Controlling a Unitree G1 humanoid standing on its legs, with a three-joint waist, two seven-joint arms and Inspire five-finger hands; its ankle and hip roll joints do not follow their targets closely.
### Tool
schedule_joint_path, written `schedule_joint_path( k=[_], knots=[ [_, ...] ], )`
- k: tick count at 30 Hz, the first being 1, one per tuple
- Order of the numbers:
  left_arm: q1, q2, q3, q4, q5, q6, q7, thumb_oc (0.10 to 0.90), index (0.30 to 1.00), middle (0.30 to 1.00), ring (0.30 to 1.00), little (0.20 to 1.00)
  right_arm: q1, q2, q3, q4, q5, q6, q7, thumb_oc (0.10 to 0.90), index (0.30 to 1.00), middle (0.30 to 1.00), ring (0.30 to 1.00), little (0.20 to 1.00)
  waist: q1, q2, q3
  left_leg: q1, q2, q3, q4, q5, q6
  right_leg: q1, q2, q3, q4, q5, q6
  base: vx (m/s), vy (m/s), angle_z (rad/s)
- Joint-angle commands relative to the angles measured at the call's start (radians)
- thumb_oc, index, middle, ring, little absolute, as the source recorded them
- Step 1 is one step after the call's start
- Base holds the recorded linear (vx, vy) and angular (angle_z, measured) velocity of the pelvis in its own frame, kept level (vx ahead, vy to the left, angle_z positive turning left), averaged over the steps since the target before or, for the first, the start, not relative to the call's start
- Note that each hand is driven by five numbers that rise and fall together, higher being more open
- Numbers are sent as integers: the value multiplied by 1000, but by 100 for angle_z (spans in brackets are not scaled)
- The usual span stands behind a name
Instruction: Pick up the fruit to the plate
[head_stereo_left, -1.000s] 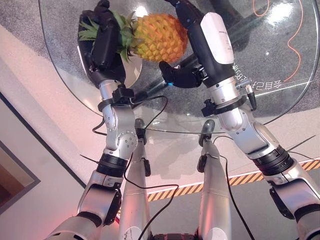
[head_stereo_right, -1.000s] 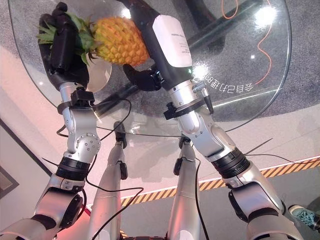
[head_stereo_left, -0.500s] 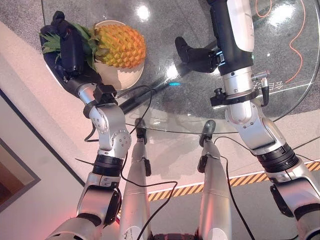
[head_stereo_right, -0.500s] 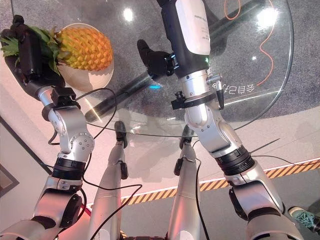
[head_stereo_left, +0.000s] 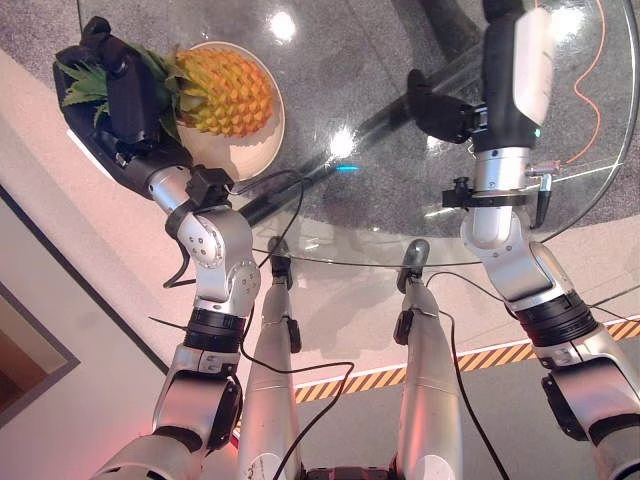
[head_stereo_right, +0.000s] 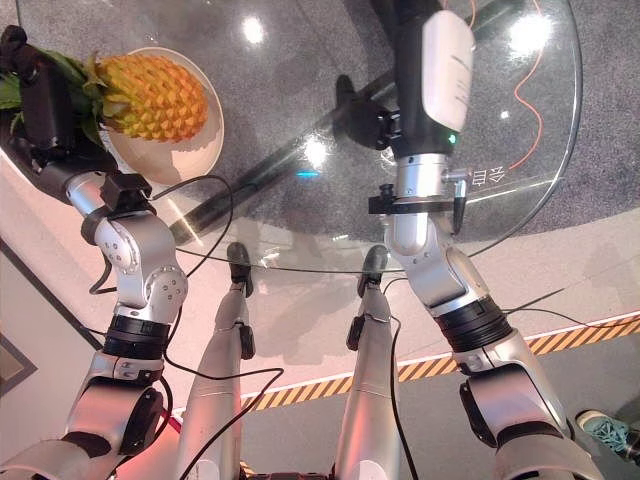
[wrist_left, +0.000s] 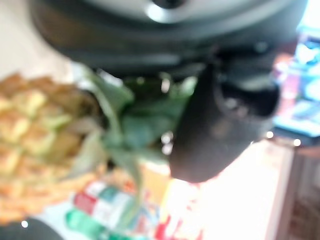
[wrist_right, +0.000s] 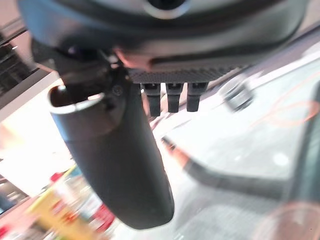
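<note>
While my left hand (head_stereo_left: 118, 95) stays curled round the green leafy crown of the pineapple (head_stereo_left: 225, 92), the fruit lies on its side over the pale round plate (head_stereo_left: 252, 152), its yellow-orange body across the plate's middle and its crown pointing out past the plate's edge toward my palm. From my left wrist I see the leaves pressed between my dark thumb and the bulk of the hand, with the scaly body of the fruit just beyond them. Whether the pineapple's underside is resting on the plate or a little above it I cannot tell. The plate sits near the left edge of the round glass surface (head_stereo_left: 400, 215), close to the rim. My right hand (head_stereo_left: 432, 104) is raised over the right half of the surface, well apart from both the plate and the fruit, holding nothing; its thumb (wrist_right: 117, 162) stands out from the palm, and the short dark fingertips (wrist_right: 171, 97) show in a row beside it in my right wrist view, loosely spread rather than clenched. An orange cable (head_stereo_left: 592, 70) trails under the glass at the far right.
</note>
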Motion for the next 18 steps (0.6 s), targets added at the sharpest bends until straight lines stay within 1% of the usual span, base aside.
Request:
schedule_joint_path(
  k=[1, 2, 4, 6, 8, 11, 12, 14, 15, 17, 18],
  knots=[
    [-100, 101, 42, -86, 174, -158, 20, 100, 300, 300, 300, 200, -38, -22, -88, -45, 36, -60, -144, 800, 900, 900, 900, 900, 5, -22, -21, -9, -34, -36, 64, -65, 6, 62, 54, -48, -103, 44, -8, 0, 0, 0],
    [-101, 109, 47, -77, 184, -162, 28, 100, 300, 300, 300, 200, -28, -25, -102, -31, 56, -53, -169, 800, 900, 900, 900, 900, 2, -22, -21, -16, -34, -36, 64, -58, 7, 56, 53, -48, -103, 51, -9, 0, 0, 0],
    [-103, 121, 50, -54, 224, -169, 61, 100, 300, 300, 300, 200, -2, -27, -131, 4, 97, -56, -215, 800, 900, 900, 900, 900, -2, -23, -21, -6, -32, -34, 67, -70, 6, 62, 56, -45, -98, 42, -8, 0, 0, 0],
    [-112, 133, 54, -40, 254, -168, 87, 100, 300, 300, 300, 200, 4, -32, -153, 30, 135, -55, -245, 800, 900, 900, 900, 900, -5, -23, -21, -14, -33, -33, 66, -61, 7, 53, 56, -44, -100, 51, -10, 0, 0, 0],
    [-126, 155, 53, -2, 280, -173, 111, 100, 300, 300, 300, 200, 13, -41, -183, 79, 216, -49, -289, 800, 900, 900, 900, 900, -7, -25, -21, -12, -32, -32, 66, -64, 6, 56, 57, -44, -100, 49, -10, 0, 0, 0],
    [-140, 175, 49, 39, 292, -186, 134, 100, 300, 300, 300, 200, 22, -45, -211, 140, 299, -62, -335, 800, 900, 900, 900, 900, -9, -24, -21, -12, -30, -29, 66, -68, 5, 53, 58, -43, -98, 48, -10, 0, 0, 0],
    [-147, 182, 46, 67, 289, -198, 142, 100, 300, 300, 300, 200, 28, -43, -227, 191, 337, -87, -359, 800, 900, 900, 900, 900, -9, -22, -21, -4, -28, -29, 66, -77, 4, 60, 59, -44, -96, 40, -9, 0, 0, 0],
    [-155, 189, 44, 90, 290, -208, 145, 100, 300, 300, 300, 200, 27, -43, -240, 234, 385, -101, -389, 800, 900, 900, 900, 900, -9, -23, -21, -4, -27, -28, 64, -79, 3, 60, 59, -44, -100, 40, -9, 0, 0, 0],
    [-159, 190, 44, 90, 290, -208, 146, 100, 300, 300, 300, 200, 23, -45, -241, 235, 386, -102, -389, 800, 900, 900, 900, 900, -9, -23, -21, -12, -28, -28, 63, -71, 5, 53, 59, -44, -102, 48, -11, 0, 0, 0],
    [-172, 205, 39, 116, 306, -212, 166, 100, 300, 300, 300, 200, 19, -50, -261, 301, 483, -129, -422, 800, 900, 900, 900, 900, -9, -23, -21, -13, -28, -28, 61, -73, 4, 52, 60, -45, -104, 47, -12, 0, 0, 0],
    [-183, 212, 31, 141, 321, -215, 189, 100, 300, 300, 300, 200, 17, -42, -273, 362, 550, -168, -443, 800, 900, 900, 900, 900, -8, -20, -21, -7, -25, -28, 64, -82, 1, 56, 61, -45, -99, 37, -11, 0, 0, 0]
  ],
)
